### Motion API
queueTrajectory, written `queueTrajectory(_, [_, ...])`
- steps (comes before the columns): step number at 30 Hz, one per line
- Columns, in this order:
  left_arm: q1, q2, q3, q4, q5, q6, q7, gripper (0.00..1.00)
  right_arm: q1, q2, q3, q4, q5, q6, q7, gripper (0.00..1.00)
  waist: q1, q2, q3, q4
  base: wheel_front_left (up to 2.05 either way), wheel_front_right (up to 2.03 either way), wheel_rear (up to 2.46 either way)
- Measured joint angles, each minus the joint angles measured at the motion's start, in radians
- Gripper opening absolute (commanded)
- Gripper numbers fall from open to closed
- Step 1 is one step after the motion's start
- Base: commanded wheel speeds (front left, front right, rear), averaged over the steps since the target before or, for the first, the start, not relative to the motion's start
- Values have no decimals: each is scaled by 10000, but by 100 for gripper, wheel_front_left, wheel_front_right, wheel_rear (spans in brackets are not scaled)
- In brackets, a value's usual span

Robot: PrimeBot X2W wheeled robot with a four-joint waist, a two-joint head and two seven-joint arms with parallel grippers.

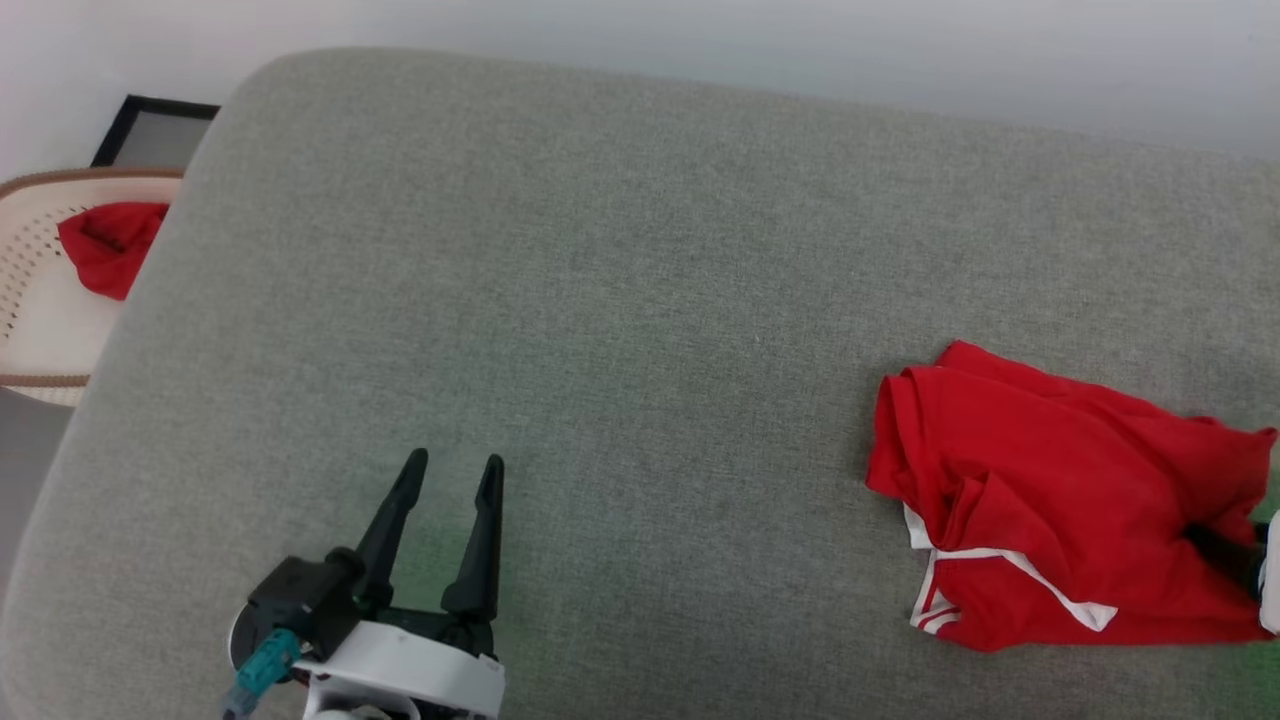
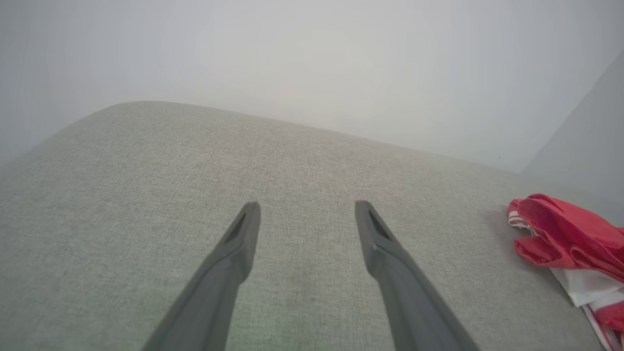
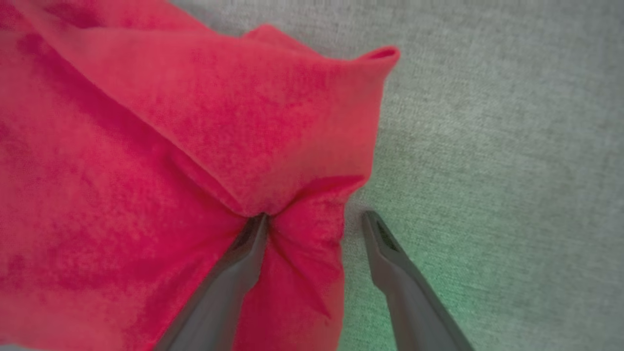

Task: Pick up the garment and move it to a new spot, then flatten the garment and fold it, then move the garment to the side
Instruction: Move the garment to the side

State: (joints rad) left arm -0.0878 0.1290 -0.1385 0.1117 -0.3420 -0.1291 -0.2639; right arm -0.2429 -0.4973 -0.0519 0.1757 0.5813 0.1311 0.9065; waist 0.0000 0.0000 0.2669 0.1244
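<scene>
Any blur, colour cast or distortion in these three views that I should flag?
Head view: sharp and evenly lit, with a faint green tint on the cushion by the left gripper. Left wrist view: hazy, washed-out wall; the cushion edge looks bowed, likely from the wide lens. Right wrist view: the garment is soft and out of focus up close, with a green cast beside the right gripper.

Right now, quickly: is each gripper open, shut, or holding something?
Left gripper: open, empty, over the grey cushion.
Right gripper: open, a fold of the garment between its fingers, not clamped.
</scene>
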Motion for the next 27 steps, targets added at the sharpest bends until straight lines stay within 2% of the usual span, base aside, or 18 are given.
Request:
queueTrajectory(3, [-110,-12,-48,38,4,0,0,100,-90,54,61,96,77,0,-274,0,0,0,72,-36,0,0,0])
queueTrajectory(12, [-151,71,-92,4,4,0,0,100,4,472,-6,217,407,10,-1799,0,0,0,-42,-496,0,0,0])
queueTrajectory(18, [-224,272,-86,-230,61,2,0,100,328,387,-575,50,709,4,-3279,0,0,0,-71,-1143,0,0,0])
queueTrajectory(27, [-521,780,-15,-648,240,0,0,100,171,-146,-1546,535,790,2,-4345,0,0,0,59,-2398,0,0,0])
